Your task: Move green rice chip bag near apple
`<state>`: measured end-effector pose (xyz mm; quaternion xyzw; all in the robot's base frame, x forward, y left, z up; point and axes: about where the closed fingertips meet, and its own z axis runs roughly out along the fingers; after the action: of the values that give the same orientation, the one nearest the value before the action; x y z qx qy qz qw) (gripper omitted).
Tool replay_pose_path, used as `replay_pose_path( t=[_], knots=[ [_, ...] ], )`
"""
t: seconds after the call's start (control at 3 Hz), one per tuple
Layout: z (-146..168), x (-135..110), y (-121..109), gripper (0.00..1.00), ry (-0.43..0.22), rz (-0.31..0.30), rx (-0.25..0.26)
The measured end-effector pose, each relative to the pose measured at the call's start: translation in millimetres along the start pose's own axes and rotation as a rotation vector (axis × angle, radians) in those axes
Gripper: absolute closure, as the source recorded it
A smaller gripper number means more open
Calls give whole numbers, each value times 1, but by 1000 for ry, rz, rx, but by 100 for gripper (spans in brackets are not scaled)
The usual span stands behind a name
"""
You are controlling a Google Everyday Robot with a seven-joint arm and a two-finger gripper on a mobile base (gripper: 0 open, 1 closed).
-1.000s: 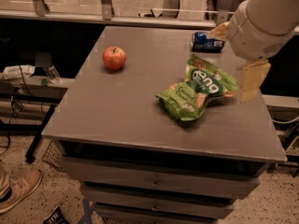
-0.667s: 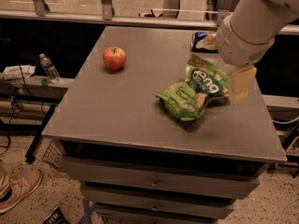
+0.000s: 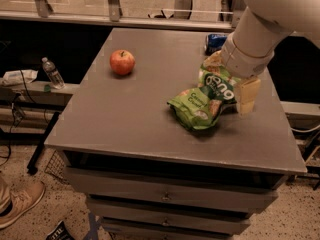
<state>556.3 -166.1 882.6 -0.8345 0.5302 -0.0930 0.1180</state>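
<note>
The green rice chip bag (image 3: 202, 104) lies crumpled on the right half of the grey table (image 3: 125, 119). The red apple (image 3: 122, 62) sits upright at the table's far left, well apart from the bag. My gripper (image 3: 230, 80) hangs from the large pale arm at the bag's far right end. One pale finger (image 3: 247, 96) stands to the right of the bag and the other finger (image 3: 213, 61) behind it. The fingers are spread wide on either side of the bag's upper end and are not closed on it.
A small blue soda can (image 3: 216, 41) lies at the table's back right, partly behind my arm. Drawers run below the table's front edge. A water bottle (image 3: 52, 73) stands on a low shelf to the left. A shoe (image 3: 17, 206) is on the floor at lower left.
My arm has moved left and down, bringing the fingers from beside the bag to around its upper end. The bag and the apple have not moved.
</note>
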Motion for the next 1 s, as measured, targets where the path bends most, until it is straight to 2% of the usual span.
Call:
replay_pose_path(
  t=[0.33,1.0],
  knots=[
    [15,1,0,21,-21,-13,-26],
    [30,-1,-1,67,-58,-31,-59]
  ],
)
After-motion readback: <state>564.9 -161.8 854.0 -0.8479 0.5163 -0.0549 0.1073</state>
